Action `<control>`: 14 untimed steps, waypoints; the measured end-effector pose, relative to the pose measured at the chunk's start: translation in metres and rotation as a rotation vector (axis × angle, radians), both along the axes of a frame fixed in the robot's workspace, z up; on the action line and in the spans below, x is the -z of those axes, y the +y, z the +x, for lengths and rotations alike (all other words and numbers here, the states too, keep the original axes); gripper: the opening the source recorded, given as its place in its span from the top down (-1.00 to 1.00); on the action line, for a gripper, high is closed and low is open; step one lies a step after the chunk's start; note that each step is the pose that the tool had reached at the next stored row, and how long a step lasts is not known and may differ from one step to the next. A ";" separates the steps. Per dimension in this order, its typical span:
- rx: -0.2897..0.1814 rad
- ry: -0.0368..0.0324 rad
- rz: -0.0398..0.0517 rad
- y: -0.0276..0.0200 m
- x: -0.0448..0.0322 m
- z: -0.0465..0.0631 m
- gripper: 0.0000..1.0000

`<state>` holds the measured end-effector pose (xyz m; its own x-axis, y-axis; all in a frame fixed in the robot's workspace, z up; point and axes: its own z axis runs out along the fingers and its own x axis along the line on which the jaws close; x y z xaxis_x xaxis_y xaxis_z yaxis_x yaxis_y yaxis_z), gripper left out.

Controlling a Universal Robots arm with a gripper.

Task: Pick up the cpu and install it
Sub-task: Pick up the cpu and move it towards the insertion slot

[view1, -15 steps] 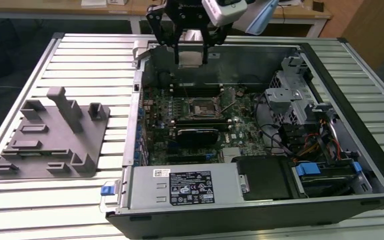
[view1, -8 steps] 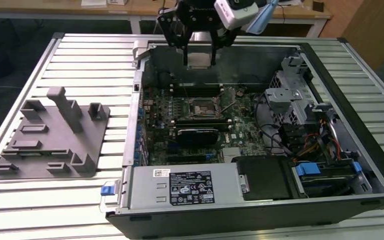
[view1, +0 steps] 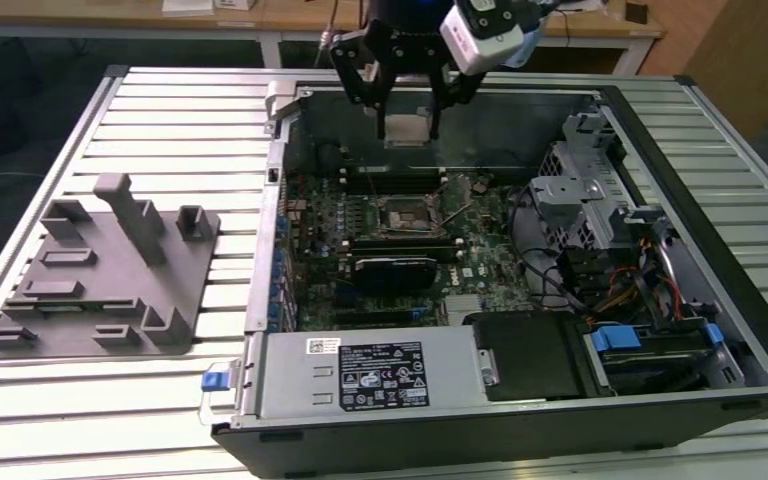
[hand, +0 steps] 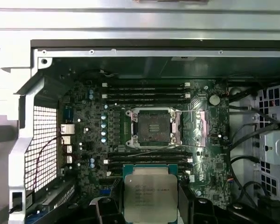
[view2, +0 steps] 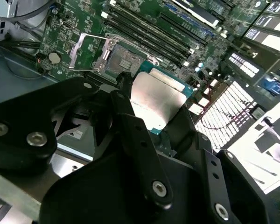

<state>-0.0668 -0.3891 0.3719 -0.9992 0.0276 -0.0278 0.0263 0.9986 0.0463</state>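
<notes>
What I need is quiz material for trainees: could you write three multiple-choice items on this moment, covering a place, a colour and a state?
1. Where is the cpu?
A. on the grey fixture
B. in the pincer, above the open case
C. on the table

2. What colour is the motherboard?
A. red
B. white
C. green

3. How is the socket?
A. open and empty
B. clamped over a chip
C. under a cooler

Answers:
1 B: the exterior view shows the chip gripped above the case.
2 C: the board is green in both wrist views.
3 A: its contacts lie bare, with no chip inside.
</notes>
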 end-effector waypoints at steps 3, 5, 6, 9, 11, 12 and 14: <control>0.000 0.0001 -0.0001 0.0024 0.0054 0.002 -0.09; 0.000 0.0001 0.0000 0.0042 0.0090 0.003 -0.09; 0.000 0.0001 0.0000 0.0050 0.0108 0.004 -0.09; 0.000 0.0002 -0.0001 0.0075 0.0163 0.005 -0.09; 0.000 0.0001 0.0000 0.0091 0.0200 0.006 -0.09; 0.000 0.0001 0.0001 0.0099 0.0218 0.007 -0.09; 0.000 0.0001 0.0000 0.0112 0.0253 0.008 -0.09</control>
